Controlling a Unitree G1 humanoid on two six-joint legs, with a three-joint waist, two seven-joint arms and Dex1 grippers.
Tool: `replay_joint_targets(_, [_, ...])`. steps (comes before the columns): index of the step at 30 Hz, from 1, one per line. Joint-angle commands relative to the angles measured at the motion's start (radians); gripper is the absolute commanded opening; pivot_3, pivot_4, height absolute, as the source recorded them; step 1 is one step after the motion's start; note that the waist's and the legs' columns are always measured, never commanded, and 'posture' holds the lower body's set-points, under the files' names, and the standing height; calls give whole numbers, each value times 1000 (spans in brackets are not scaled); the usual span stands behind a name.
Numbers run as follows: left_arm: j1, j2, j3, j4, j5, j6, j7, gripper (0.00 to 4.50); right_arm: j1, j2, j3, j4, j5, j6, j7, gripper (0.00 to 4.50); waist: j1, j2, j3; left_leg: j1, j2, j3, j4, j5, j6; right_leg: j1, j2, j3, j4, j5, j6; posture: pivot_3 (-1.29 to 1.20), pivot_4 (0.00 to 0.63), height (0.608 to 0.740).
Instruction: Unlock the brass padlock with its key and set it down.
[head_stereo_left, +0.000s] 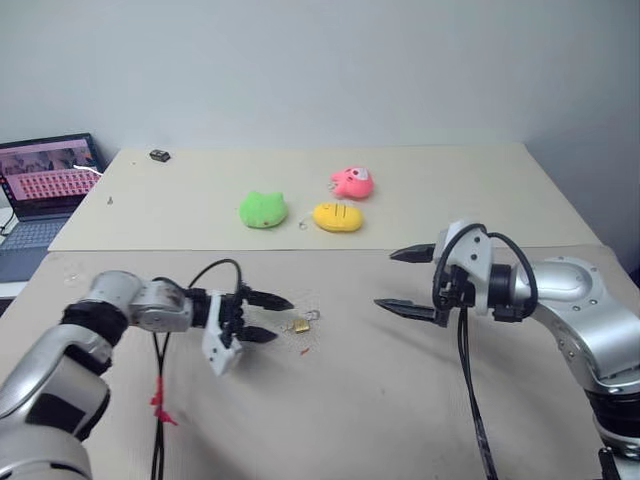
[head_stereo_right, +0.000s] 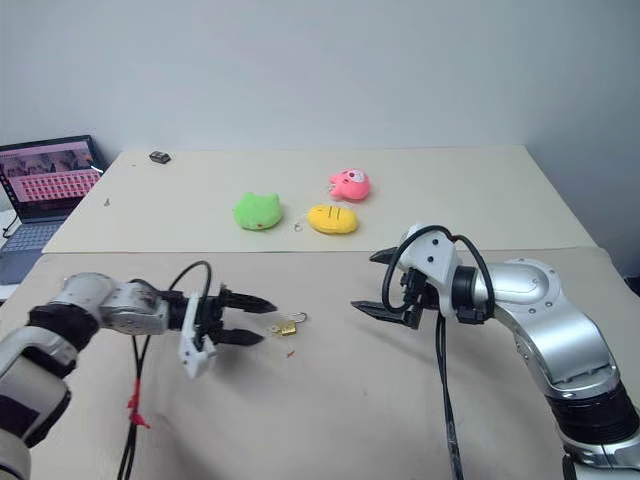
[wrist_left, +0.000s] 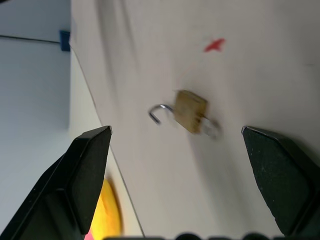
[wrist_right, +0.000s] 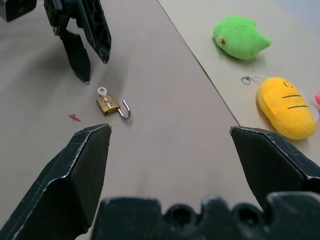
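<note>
Two grippers: both over the near table (head_stereo_left: 420, 400), facing each other across the padlock.
Padlock (head_stereo_left: 301, 325): lying flat on the near table, brass body with the silver shackle swung open like a hook; held by nothing.
Key (wrist_right: 102, 91): a small pale round head seen at the end of the body opposite the shackle; too small to say more.
Red mark (wrist_right: 74, 118): a small cross on the table, close to the padlock on its near side.
Left gripper (head_stereo_left: 268, 317): released, the two black fingers spread wide, tips pointing toward 3 o'clock at the padlock and stopping just short of it; nothing between them.
Right gripper (head_stereo_left: 395, 280): released as well, fingers wide apart, tips pointing toward 9 o'clock; well apart from the padlock, at about 3 o'clock from it; empty.
Far table (head_stereo_left: 200, 200): a second, lighter surface butted against the near one at 12 o'clock.
Green plush toy (head_stereo_left: 263, 210): on the far table, at 12 o'clock from the padlock.
Yellow plush toy (head_stereo_left: 338, 217): just beside the green one, at its 3 o'clock, with a small ring (wrist_right: 246, 80) lying between them.
Pink plush toy (head_stereo_left: 352, 182): behind the yellow one, at about 1 o'clock from it.
Small dark thing (head_stereo_left: 159, 155): near the far edge of the far table, at 11 o'clock; too small to name.
Laptop (head_stereo_left: 45, 180): open, screen lit, beside the tables at 10 o'clock.
</note>
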Motion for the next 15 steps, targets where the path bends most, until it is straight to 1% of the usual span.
replay_joint_targets(1, [46,63,6,72,-130,-25,-109,4470,-18,-1,2,10,-2,-45,20,4500,0,0,0,0,0,0,0,0,0,0,0,-1,0,0,0,0,150,655])
replay_joint_targets(2, [69,62,-7,120,-270,3,-198,4470,-19,-1,6,15,-3,-51,25,4500,0,0,0,0,0,0,1,0,0,0,-1,-2,0,0,0,0,150,655])
replay_joint_targets(3, [111,64,-20,123,-459,79,-334,4470,-20,0,9,20,-4,-55,28,4500,-1,1,-1,0,0,0,1,0,0,0,-2,-4,0,0,0,0,150,655])
replay_joint_targets(4, [191,68,-2,25,-741,276,-546,4470,-21,2,11,25,0,-56,32,4500,-3,3,-1,0,0,0,1,0,0,0,-3,-7,1,0,0,0,150,655])
replay_joint_targets(5, [258,72,26,-82,-971,464,-712,4470,-22,3,13,29,4,-56,36,4500,-5,4,-2,1,1,1,1,0,0,-1,-5,-12,2,0,0,0,150,655])
replay_joint_targets(6, [312,78,61,-212,-1160,672,-831,4470,-23,5,13,33,7,-57,39,4500,-6,4,-2,2,2,2,1,0,0,-2,-9,-19,5,0,-1,0,150,655])
replay_joint_targets(7, [348,86,93,-325,-1293,861,-903,4470,-24,7,14,37,9,-60,43,4500,-5,4,-1,4,2,2,2,0,0,-2,-13,-25,11,-1,-2,0,150,655])
replay_joint_targets(9, [393,125,147,-544,-1496,1195,-968,4470,-17,2,18,37,23,-57,66,4500,-2,2,1,3,2,1,6,0,0,-2,-15,-31,13,-3,-4,0,150,655])
replay_joint_targets(10, [421,157,176,-645,-1561,1297,-989,4470,-8,-8,17,31,32,-54,86,4500,-2,1,1,2,3,0,7,0,0,-3,-13,-34,12,-5,0,0,150,655])
replay_joint_targets(12, [480,209,248,-802,-1651,1444,-1012,4470,9,-24,7,22,51,-44,116,4500,-4,0,2,2,7,-1,7,0,0,-1,-11,-39,8,-6,2,0,150,655])
replay_joint_targets(15, [544,251,365,-961,-1774,1614,-1031,4470,28,-44,-18,13,102,-9,149,4500,-4,0,2,3,9,-2,6,0,0,0,-11,-43,4,-4,-2,0,150,655])
